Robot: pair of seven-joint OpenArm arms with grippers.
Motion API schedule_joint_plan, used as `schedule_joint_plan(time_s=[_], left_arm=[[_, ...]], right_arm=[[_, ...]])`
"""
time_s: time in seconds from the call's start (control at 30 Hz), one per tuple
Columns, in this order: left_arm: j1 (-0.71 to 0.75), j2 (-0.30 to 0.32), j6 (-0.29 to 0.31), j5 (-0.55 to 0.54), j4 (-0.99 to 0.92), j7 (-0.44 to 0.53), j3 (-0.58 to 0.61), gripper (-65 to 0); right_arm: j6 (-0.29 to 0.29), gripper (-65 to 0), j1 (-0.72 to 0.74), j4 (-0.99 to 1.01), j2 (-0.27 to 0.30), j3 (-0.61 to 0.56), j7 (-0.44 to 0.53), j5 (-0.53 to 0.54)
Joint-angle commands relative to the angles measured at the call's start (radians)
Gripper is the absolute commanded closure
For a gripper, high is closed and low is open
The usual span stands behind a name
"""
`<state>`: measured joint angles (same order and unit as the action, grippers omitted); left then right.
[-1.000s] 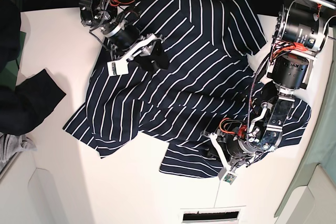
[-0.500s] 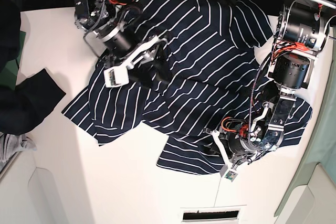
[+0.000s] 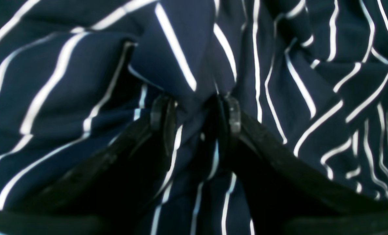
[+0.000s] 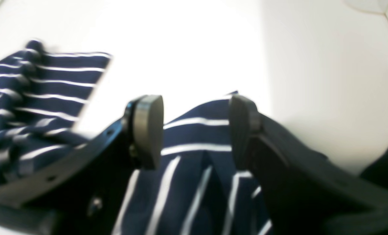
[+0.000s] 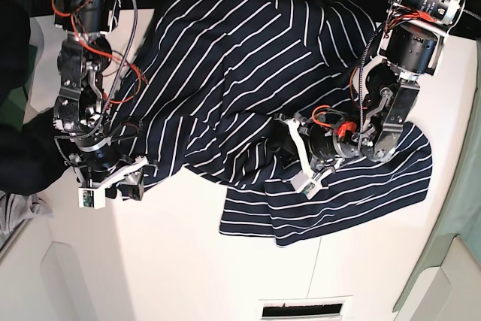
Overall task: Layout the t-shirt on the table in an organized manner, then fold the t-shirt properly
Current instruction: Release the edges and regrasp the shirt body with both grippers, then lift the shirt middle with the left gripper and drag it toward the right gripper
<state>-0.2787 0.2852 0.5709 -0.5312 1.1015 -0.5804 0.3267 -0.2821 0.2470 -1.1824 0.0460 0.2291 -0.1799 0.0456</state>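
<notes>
Three cameras: one overhead, one on each of my wrists.

The base view looks straight down on the table (image 5: 188, 276) and both my arms. Each wrist camera looks out close between its own fingers; both show the t-shirt (image 5: 248, 80), the same striped cloth seen from overhead.

A dark cloth (image 5: 22, 152) lies at the left edge. Below it sits a grey cloth (image 5: 15, 212). A slotted vent (image 5: 304, 309) lies bottom centre.
</notes>
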Motion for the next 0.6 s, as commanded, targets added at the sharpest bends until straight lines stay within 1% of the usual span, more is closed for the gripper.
schedule_joint_plan(time_s=[0.0,0.1,0.23,0.33,0.4,0.47,0.57], left_arm=[[-0.006,0.009,-0.007,-0.011,0.050,0.011,-0.005,-23.6],[0.032,0.014,-0.039,-0.011,0.145,0.003,-0.005,-23.6],[0.041,0.014,-0.069,-0.011,0.265,-0.010,-0.005,-23.6],[0.042,0.013,-0.063,-0.024,0.324,-0.043,-0.004,-23.6],[0.042,0.011,-0.050,-0.076,0.333,-0.065,0.009,-23.6],[0.053,0.009,-0.050,-0.099,0.332,-0.059,0.035,-23.6],[0.072,-0.009,-0.051,-0.097,0.332,-0.059,0.084,-23.6]], right_arm=[[0.002,-31.7,0.041,0.021,0.028,0.004,0.023,0.006],[0.002,-31.7,0.081,0.100,0.078,0.004,0.024,0.006],[0.002,-31.6,0.084,0.112,0.138,0.004,0.026,0.006],[0.002,-31.6,0.082,0.112,0.181,0.004,0.026,0.006],[0.001,-31.6,0.082,0.112,0.203,0.004,0.026,0.007],[-0.002,-31.6,0.081,0.114,0.216,0.004,0.026,0.007],[-0.002,-31.6,0.078,0.123,0.226,0.003,0.027,0.007]])
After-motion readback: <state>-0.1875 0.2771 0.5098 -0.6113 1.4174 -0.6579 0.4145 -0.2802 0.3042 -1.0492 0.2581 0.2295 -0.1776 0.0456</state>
